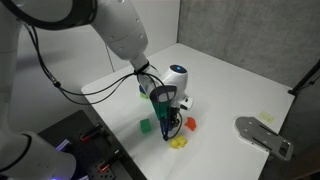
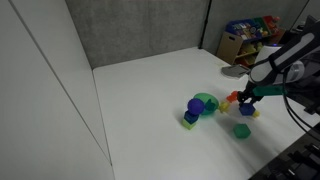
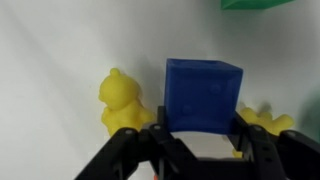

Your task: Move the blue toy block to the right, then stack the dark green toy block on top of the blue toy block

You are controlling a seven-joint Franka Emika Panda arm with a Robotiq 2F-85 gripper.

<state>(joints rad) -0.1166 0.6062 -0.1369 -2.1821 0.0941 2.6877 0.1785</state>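
In the wrist view the blue toy block (image 3: pixel 203 93) sits between my gripper's (image 3: pixel 200 135) two black fingers, which are opening. In both exterior views the gripper (image 1: pixel 172 125) (image 2: pixel 247 104) is low over the white table among the small toys. The dark green toy block (image 1: pixel 146 126) (image 2: pixel 241 130) rests on the table a short way from the gripper; only its edge shows at the top of the wrist view (image 3: pixel 255 4). I cannot tell whether the blue block is lifted off the table.
Yellow toy pieces (image 3: pixel 122 100) (image 3: pixel 265 120) lie on both sides of the blue block. A teal-green bowl (image 2: pixel 206 101) and a blue-purple piece (image 2: pixel 192 107) lie nearby. A grey metal plate (image 1: pixel 262 136) lies near the table edge. A wooden shelf with coloured bins (image 2: pixel 247 40) stands beyond the table.
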